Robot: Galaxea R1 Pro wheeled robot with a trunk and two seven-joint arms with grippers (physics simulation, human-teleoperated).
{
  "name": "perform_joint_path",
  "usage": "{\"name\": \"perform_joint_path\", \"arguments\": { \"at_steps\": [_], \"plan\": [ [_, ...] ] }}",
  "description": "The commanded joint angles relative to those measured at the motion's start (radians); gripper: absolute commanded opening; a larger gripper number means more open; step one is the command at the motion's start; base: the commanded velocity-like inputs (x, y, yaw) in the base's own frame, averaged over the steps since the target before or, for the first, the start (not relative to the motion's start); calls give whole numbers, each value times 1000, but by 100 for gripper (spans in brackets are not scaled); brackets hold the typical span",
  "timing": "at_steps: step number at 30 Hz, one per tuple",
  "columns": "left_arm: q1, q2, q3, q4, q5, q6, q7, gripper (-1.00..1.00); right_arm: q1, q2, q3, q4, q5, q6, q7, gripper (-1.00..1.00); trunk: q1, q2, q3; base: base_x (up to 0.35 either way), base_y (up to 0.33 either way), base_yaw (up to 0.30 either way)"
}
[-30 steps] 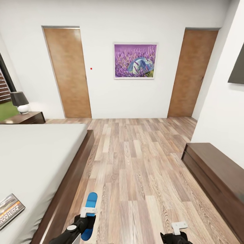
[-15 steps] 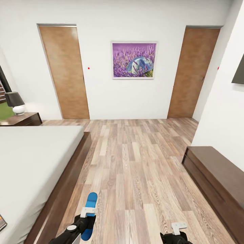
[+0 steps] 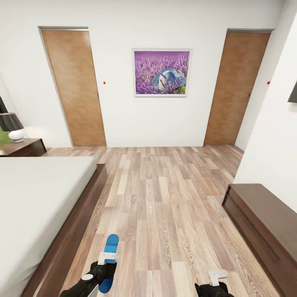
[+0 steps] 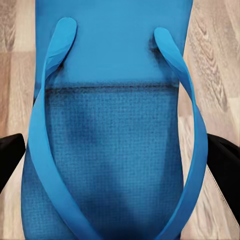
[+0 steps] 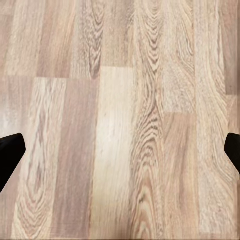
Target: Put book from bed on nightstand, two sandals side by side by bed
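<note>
Left tool [image 3: 106, 260] clamped on flat bright blue flip-flop sandal [image 3: 110, 264], carried above wood-plank floor [image 3: 165, 214] for placement beside low dark-framed grey-mattress bed [image 3: 37, 202]. Right tool [image 3: 217, 276] spread wide, empty. Dark nightstand [image 3: 22, 147] far left.

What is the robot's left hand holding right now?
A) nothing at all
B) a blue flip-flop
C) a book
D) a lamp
B. In the head view the left hand is closed around a bright blue sandal above the wood floor, and the left wrist view shows its blue sole and straps between the fingers.
</note>
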Motion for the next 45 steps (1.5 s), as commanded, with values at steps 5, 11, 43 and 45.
{"name": "perform_joint_path", "arguments": {
  "at_steps": [5, 11, 43, 45],
  "plan": [
    [-1, 0, -3, 1, -2, -4, 1, -100, 0, 0, 3, -2, 3, 5, 1, 100, 0, 0, -1, 298, -74, 0],
    [-1, 0, -4, 1, -2, -4, 1, -100, 0, 0, 4, -2, 4, 5, 1, 100, 0, 0, -1, 320, -17, 0],
    [-1, 0, -4, 2, -4, -4, 1, -100, 0, 0, 5, -1, 4, 4, 1, 100, 0, 0, -1, 338, -1, 0],
    [-1, 0, -4, 2, -4, -4, 1, -100, 0, 0, 5, -1, 5, 4, 1, 100, 0, 0, -1, 339, 0, 0]
  ]
}}
